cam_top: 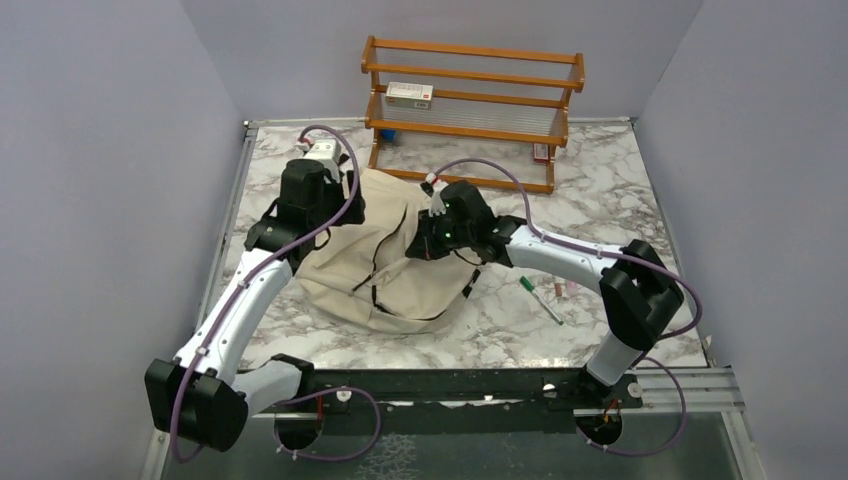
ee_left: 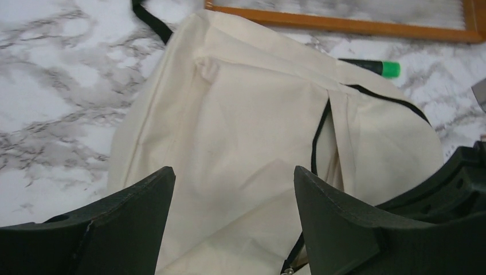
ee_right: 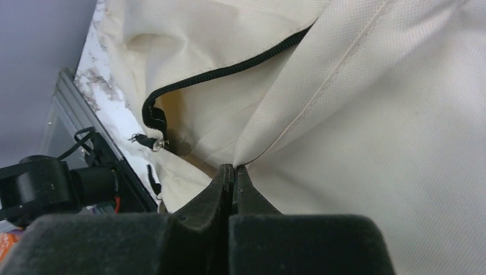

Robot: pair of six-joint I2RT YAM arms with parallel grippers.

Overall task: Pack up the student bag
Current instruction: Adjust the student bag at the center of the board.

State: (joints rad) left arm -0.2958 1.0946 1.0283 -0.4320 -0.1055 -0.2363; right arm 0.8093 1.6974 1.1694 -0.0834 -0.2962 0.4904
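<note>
Table: white marble veined in grey; the arms are bolted along its near edge.
Pen: slim, green at its far end; laid on the marble to the right of the bag, apart from it.
Student bag: laid flat in the middle of the table, between the two arms; the long axis is run roughly near to far, tilted a little rightward at the far end; the broad rounded end is turned toward the near edge, the narrower end toward the rack; soft cream canvas of fine weave, slack and creased.
Zipper: black, curved; seen parted at its lower end in the right wrist view, a small metal pull hung there.
Right gripper: pressed fully together on a seamed fold of the bag's cloth, on the bag's right side.
Left gripper: spread wide, nothing held; hung above the bag's far left part, the cloth seen between the dark fingers.
Marker: black with a green cap; laid between bag and rack.
Rack: orange-brown wood in tiers with clear ribbed shelves; stood at the far edge; a small white box is set on it.
</note>
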